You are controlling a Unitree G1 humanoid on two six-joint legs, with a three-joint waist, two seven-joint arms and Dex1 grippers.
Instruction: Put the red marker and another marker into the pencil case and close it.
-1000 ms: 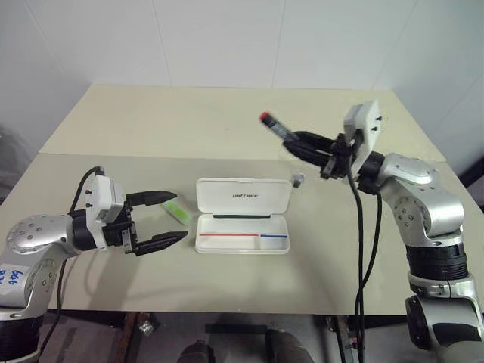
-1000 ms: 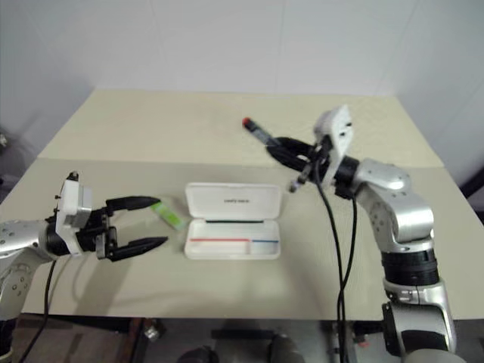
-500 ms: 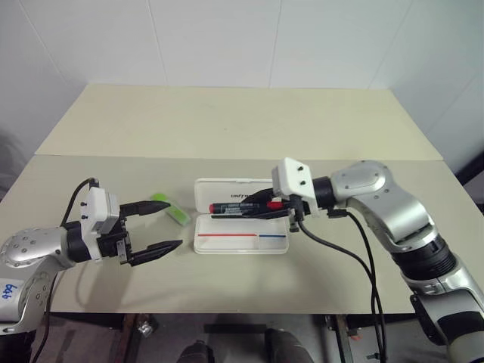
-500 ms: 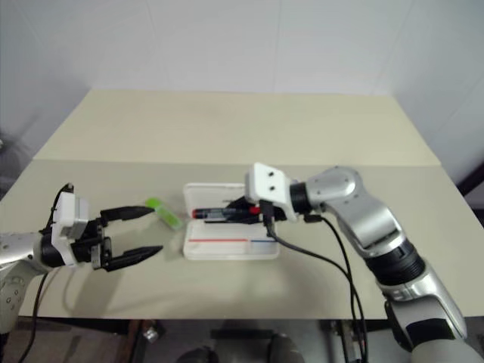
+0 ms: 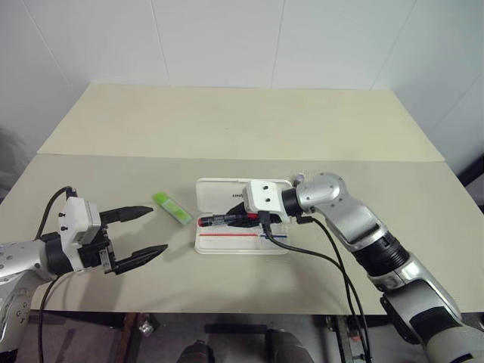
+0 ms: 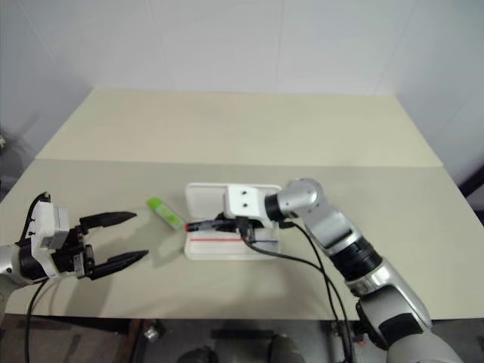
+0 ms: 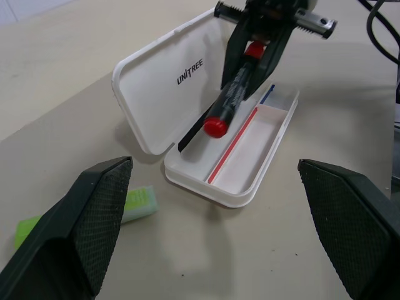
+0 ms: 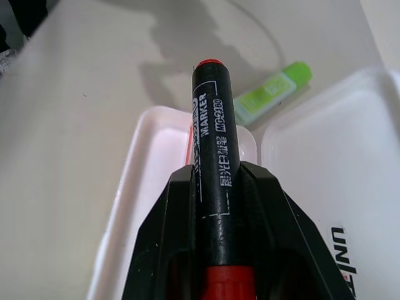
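One second back, your right gripper (image 5: 240,220) held the red marker (image 5: 221,221) high in the air; from the head views it is now low over the open tray of the pencil case (image 5: 227,243), fingers clamped on it. From the left wrist, your left gripper (image 7: 212,231) gapes wide, the green marker (image 7: 128,209) lies on the table (image 7: 56,81) beside the case, untouched. From the right wrist, the marker hangs just above the tray, so dropping it in looks close.

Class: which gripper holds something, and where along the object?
The right gripper grips the red marker on its black barrel, toward its cap end. The left gripper is open, holding nothing.
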